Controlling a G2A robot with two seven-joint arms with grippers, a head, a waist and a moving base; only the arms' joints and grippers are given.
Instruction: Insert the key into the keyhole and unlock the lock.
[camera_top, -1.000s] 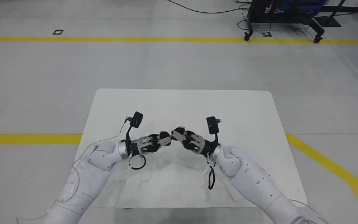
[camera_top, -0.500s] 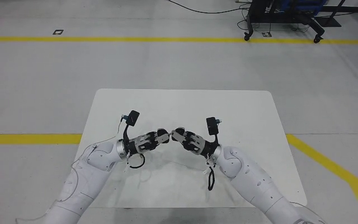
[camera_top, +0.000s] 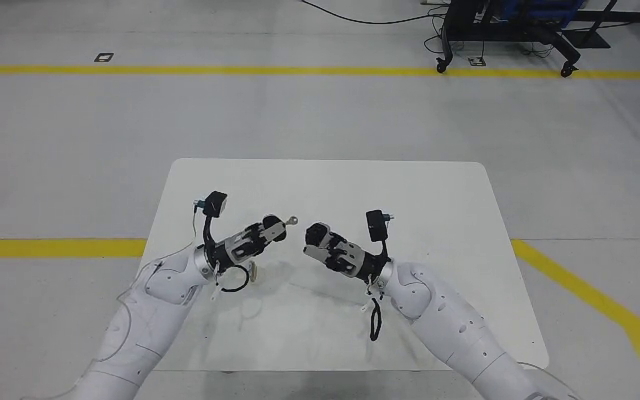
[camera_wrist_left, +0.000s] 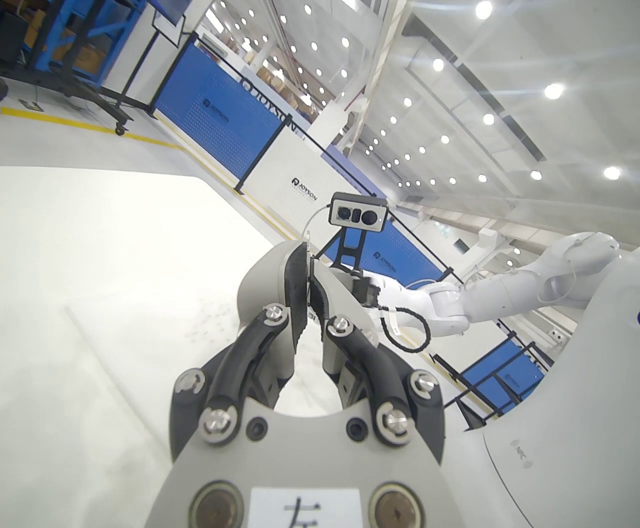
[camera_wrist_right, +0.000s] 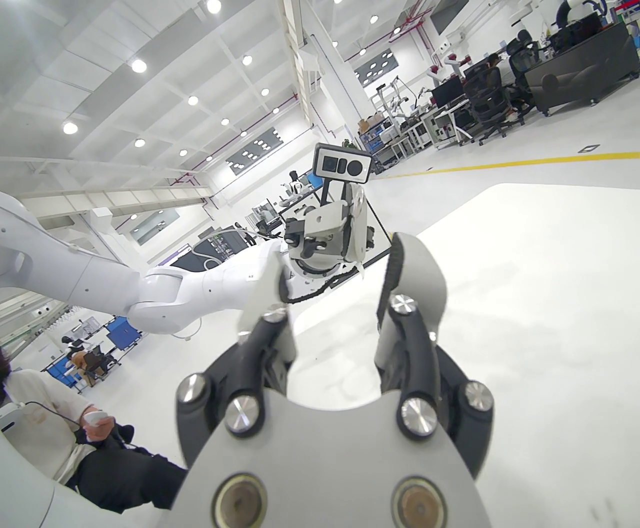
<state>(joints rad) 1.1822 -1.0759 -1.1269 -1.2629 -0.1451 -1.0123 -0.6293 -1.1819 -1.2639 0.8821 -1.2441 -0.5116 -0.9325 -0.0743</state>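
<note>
Jutting from clamped left jaws, the key.

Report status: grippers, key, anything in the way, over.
Left gripper jaws shut on key. Right gripper jaws open, empty. Grippers apart above table, nothing between them.

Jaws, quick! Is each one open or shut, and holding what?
Left gripper: jaws closed on the key.
Right gripper: jaws open, holding nothing.
</note>
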